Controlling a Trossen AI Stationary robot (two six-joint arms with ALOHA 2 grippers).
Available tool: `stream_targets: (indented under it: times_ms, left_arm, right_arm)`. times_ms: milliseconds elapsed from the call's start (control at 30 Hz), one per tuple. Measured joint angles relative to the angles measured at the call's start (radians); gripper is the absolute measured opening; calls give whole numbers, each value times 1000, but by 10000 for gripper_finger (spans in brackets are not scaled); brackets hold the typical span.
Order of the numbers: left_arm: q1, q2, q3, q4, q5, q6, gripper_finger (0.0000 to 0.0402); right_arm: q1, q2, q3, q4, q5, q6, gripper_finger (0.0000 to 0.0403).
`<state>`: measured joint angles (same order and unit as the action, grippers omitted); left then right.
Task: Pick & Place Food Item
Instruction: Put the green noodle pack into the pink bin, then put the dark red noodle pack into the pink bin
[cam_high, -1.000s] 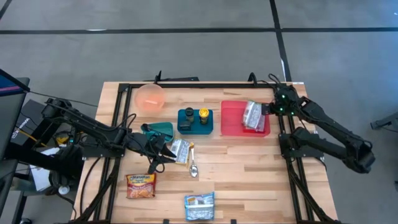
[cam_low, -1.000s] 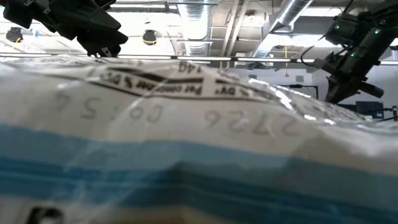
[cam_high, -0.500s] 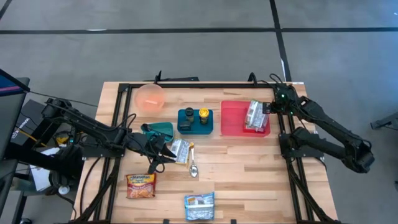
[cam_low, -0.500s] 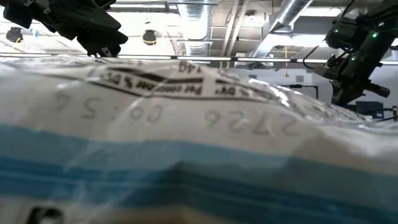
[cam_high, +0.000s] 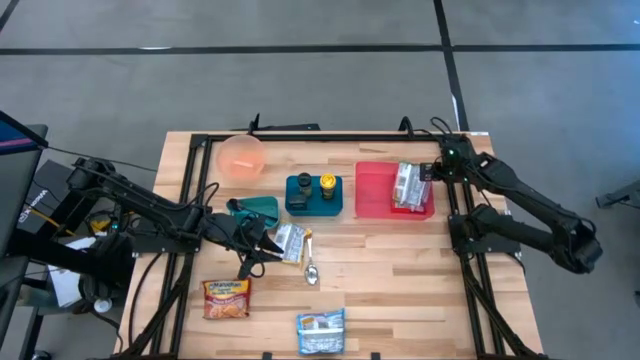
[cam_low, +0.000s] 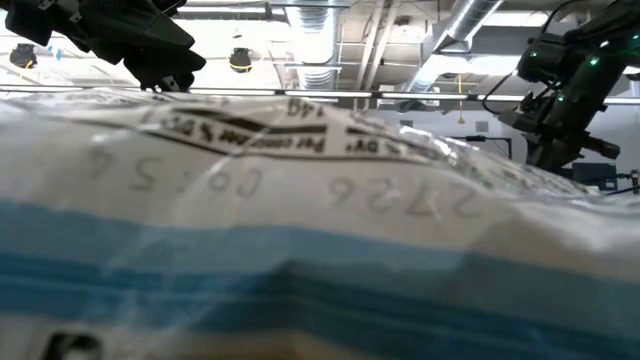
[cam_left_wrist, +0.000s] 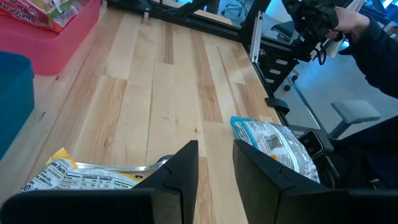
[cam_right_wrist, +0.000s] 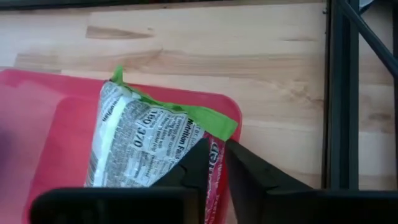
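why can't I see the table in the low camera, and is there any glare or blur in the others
Low view: a food packet sits right against the lens, out of focus, filling most of the frame, with glare on its wrapper. High view: even light, sharp. Left wrist view: the fingers are soft. Right wrist view: the red tray is clear.

Wooden surface (cam_high: 370, 290), slatted, inside a black frame.
Orange bowl (cam_high: 241, 157): toward the 11 o'clock corner of the surface.
Blue holder (cam_high: 314, 193): near centre, carrying two small jars, one dark-lidded (cam_high: 305, 183), one yellow-lidded (cam_high: 327, 183).
Teal container (cam_high: 260, 207): at 9 o'clock of the holder, just beside it.
Metal spoon (cam_high: 310, 265): at 6 o'clock of the holder, lying flat.
Grey floor (cam_high: 300, 70) with dark seams around the surface.
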<state>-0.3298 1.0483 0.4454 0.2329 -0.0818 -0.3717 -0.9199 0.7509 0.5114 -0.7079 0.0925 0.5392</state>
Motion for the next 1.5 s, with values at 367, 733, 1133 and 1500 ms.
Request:
stream_targets:
  times_ms: [367,733,1133,1500]
  left_arm:
    - [0,0,0,0,0,0,95]
    - [0,0,0,-8,0,-2,95]
    - [-30,0,0,-8,29,-6,95]
    - [-178,0,0,-9,-28,-7,95]
  right_arm:
    - [0,-32,0,-11,23,3,108]
    - [18,-203,0,-10,4,23,107]
    - [168,-390,0,101,-144,30,107]
    - [373,-447,0,144,-130,29,107]
